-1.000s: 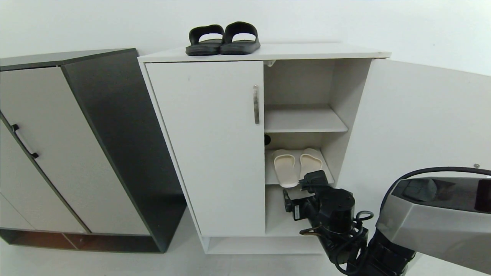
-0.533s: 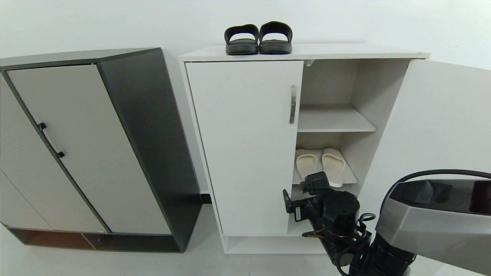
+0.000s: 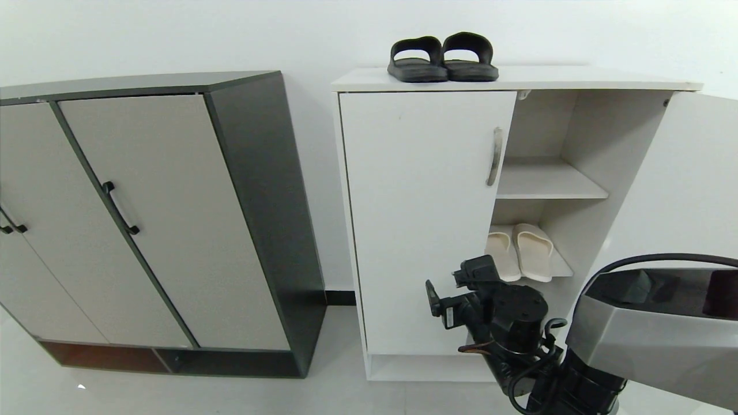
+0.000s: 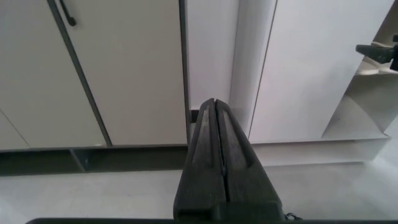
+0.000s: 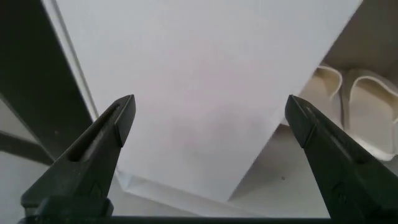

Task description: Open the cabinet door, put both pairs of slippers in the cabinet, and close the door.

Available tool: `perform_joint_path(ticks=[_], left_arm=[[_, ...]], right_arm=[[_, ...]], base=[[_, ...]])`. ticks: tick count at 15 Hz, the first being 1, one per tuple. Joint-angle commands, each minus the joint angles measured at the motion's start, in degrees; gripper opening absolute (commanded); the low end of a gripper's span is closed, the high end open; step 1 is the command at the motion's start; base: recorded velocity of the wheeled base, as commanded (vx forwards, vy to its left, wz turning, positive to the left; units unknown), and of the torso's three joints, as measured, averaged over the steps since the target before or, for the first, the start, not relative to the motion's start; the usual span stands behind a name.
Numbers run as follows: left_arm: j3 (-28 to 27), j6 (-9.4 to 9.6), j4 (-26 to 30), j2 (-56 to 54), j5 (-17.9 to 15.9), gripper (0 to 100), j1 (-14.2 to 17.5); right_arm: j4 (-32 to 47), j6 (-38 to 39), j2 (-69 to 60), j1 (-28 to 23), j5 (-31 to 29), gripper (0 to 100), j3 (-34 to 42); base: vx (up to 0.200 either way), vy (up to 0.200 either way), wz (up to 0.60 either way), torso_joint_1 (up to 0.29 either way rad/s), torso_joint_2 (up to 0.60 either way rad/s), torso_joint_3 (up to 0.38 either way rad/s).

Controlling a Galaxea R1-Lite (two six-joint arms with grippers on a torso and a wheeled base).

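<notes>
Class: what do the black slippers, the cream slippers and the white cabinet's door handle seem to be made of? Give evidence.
Black slippers: probably moulded rubber or foam; matte, one-piece look.
Cream slippers: likely the same kind of soft plastic or foam; smooth, dull surface.
Door handle: seemingly brushed metal; silvery-grey sheen.

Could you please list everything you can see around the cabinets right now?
white cabinet: one, white, against the wall.
closed door: one, white, cabinet's left half.
open door: one, white, swung out on the right.
metal handle: one, silver, on the closed door's edge.
black slippers: one pair, black, on top of the white cabinet.
cream slippers: one pair, cream, on the middle shelf inside.
dark cabinet: one, dark grey with light doors, left of the white cabinet.
black handles: three, black, on the dark cabinet's doors.
right gripper: one, black, open, before the closed door.
left gripper: one, black, shut, low, facing both cabinets.
</notes>
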Motion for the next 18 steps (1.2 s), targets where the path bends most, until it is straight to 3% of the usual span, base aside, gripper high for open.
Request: perform_joint_path(ticks=[1,14,18], left_arm=[[0.0,-0.01,0.0,0.09,0.03,0,-0.01],[0.0,-0.01,0.0,0.09,0.03,0,-0.01],[0.0,-0.01,0.0,0.09,0.03,0,-0.01]], right_arm=[[0.23,-0.19,-0.66,-0.69,1.22,100,0.57],[-0.83,-0.63,1.98,-0.69,2.98,100,0.48],[-0.83,-0.63,1.98,-0.69,2.98,100,0.31]], base=[[0.0,0.0,0.0,0.0,0.0,0.0],[0.0,0.0,0.0,0.0,0.0,0.0],[0.0,0.0,0.0,0.018,-0.24,-0.316]])
